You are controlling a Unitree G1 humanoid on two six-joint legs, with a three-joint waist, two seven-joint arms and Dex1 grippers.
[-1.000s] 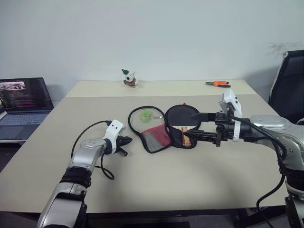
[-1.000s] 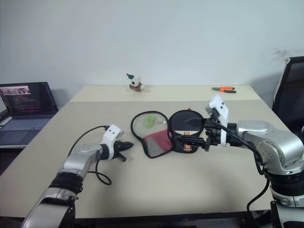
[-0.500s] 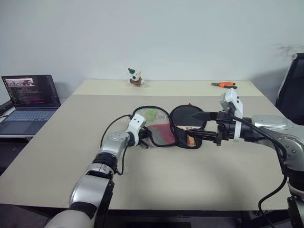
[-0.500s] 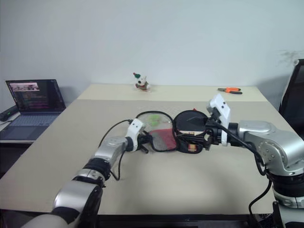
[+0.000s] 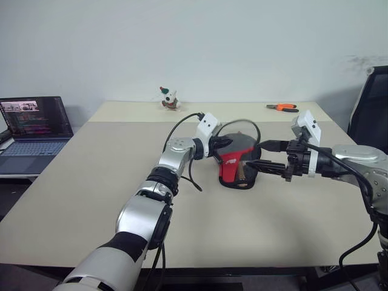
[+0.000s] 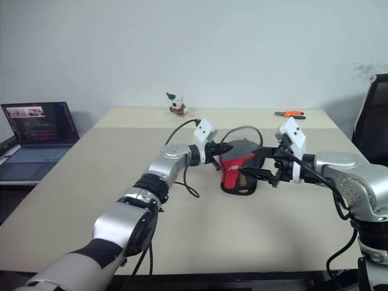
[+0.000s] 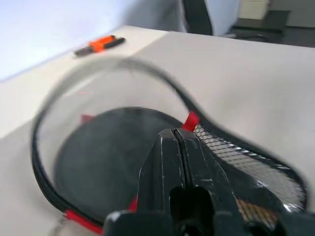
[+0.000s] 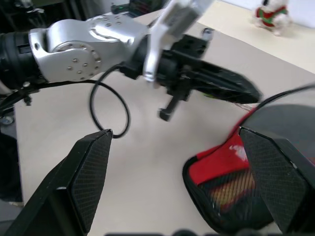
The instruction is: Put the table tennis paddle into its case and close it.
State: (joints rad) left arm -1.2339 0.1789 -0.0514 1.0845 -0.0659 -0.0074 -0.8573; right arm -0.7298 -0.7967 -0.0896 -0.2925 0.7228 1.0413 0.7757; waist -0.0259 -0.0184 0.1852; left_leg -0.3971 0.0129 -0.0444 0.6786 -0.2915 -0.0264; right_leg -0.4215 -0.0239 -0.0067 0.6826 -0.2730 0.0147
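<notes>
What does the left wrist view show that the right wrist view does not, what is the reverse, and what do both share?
Left wrist view, of the two: the orange pliers, the table tennis paddle with its black face under the raised flap, and a chair. Right wrist view, of the two: the toy figure, a cable loop and the right gripper, fingers open. Shared: the case, the table and the left gripper, fingers shut.

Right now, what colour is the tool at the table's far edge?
Orange and black: the pliers, clearest in the left eye view.
</notes>
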